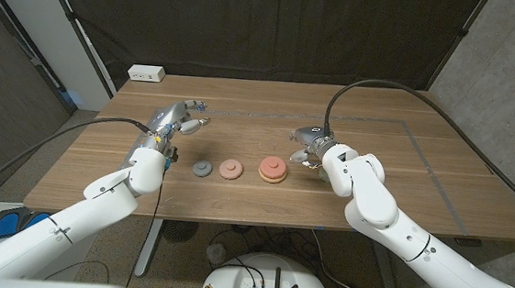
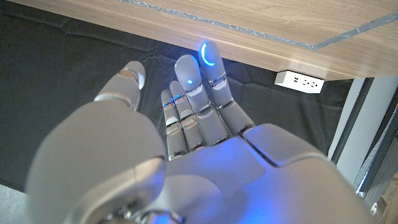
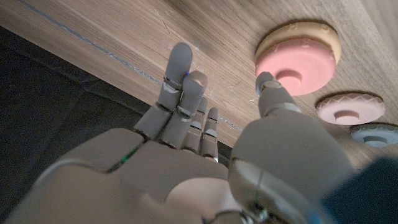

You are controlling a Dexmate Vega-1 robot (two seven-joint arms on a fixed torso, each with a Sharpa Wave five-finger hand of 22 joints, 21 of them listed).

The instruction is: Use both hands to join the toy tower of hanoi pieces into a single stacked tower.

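Toy tower pieces lie in a row on the wooden table [image 1: 365,185]. A small grey disc [image 1: 202,168] is leftmost. A pale pink disc [image 1: 230,168] sits in the middle. On the right a red-pink disc on a tan disc forms a short stack [image 1: 272,169]. My right hand [image 1: 312,146] hovers just right of that stack, fingers apart, holding nothing. The right wrist view shows its thumb [image 3: 273,93] close to the stack [image 3: 298,55], with the pale pink disc [image 3: 349,107] and grey disc [image 3: 375,133] beyond. My left hand [image 1: 178,119] is raised behind and left of the grey disc, fingers extended and empty [image 2: 193,118].
A white power strip [image 1: 146,74] lies at the table's far left corner, also seen in the left wrist view [image 2: 300,81]. A taped outline [image 1: 424,139] marks most of the table. Dark curtain hangs behind the table.
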